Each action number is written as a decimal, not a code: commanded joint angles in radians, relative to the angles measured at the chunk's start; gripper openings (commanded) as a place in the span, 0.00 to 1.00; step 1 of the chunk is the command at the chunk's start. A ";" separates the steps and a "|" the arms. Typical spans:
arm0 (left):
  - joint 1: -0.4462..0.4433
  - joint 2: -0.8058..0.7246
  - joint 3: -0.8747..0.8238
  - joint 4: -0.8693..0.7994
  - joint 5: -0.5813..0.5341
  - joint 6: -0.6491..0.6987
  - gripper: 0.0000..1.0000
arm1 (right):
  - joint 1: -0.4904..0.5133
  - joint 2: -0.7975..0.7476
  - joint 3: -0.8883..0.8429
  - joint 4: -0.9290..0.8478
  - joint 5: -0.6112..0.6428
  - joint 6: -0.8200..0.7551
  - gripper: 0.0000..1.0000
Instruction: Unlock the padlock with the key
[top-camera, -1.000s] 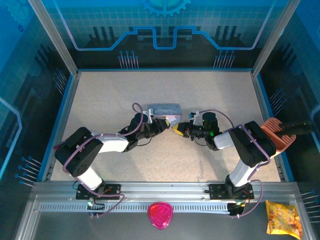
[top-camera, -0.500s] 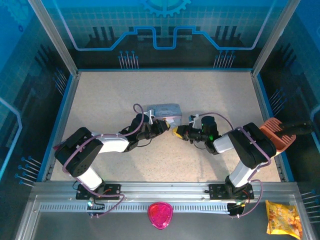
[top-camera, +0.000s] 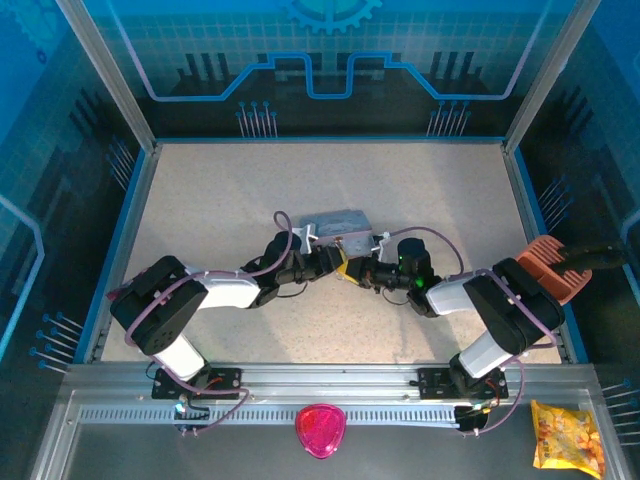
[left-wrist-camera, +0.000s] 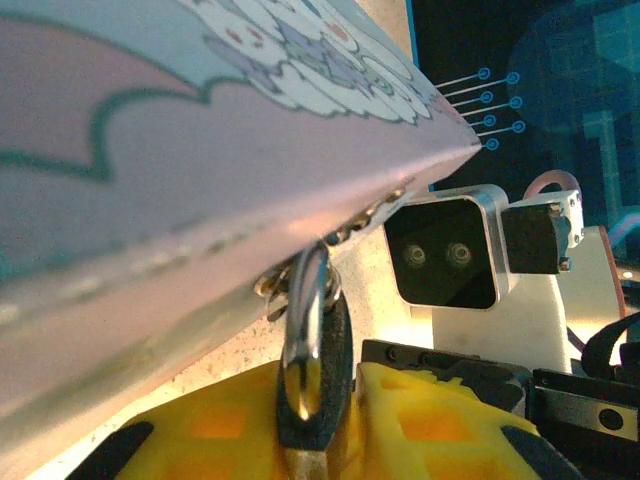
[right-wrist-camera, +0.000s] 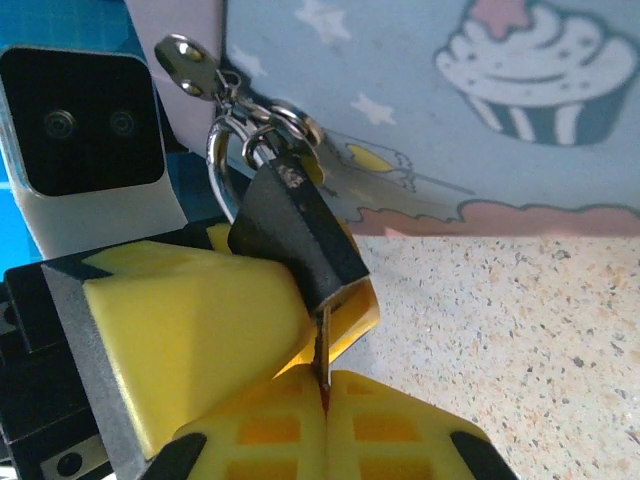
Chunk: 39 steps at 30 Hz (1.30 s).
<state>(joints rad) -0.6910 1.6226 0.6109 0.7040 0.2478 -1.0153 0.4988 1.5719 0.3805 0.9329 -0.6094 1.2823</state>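
Mid-worktop (top-camera: 220, 200), at the tin's (right-wrist-camera: 400, 120) corner: we see the padlock (right-wrist-camera: 295, 245) hanging tilted by its shackle from the tin's hasp.
Left gripper (left-wrist-camera: 312, 425): yellow jaws loosening around the padlock's body, one pad each side.
Right gripper (right-wrist-camera: 325, 405): jaws pressed together, pinching the key (right-wrist-camera: 322, 350).
Key: we find its blade running into the padlock's underside, just above the right jaws.

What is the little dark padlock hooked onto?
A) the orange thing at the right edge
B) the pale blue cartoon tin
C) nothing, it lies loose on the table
B: the padlock hangs by its shackle from the edge of the tin.
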 joint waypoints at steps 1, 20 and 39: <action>-0.056 -0.029 -0.015 0.077 0.193 -0.011 0.24 | 0.015 -0.013 0.016 0.076 0.037 -0.022 0.00; -0.009 -0.038 -0.048 0.102 0.161 -0.028 0.12 | -0.048 0.000 -0.056 0.101 0.051 0.021 0.00; -0.016 -0.043 -0.066 0.130 0.175 -0.034 0.10 | -0.083 0.112 -0.089 0.343 0.091 0.177 0.00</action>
<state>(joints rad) -0.6815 1.6165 0.5671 0.7765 0.2916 -1.0485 0.4519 1.7000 0.2874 1.2804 -0.6621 1.4487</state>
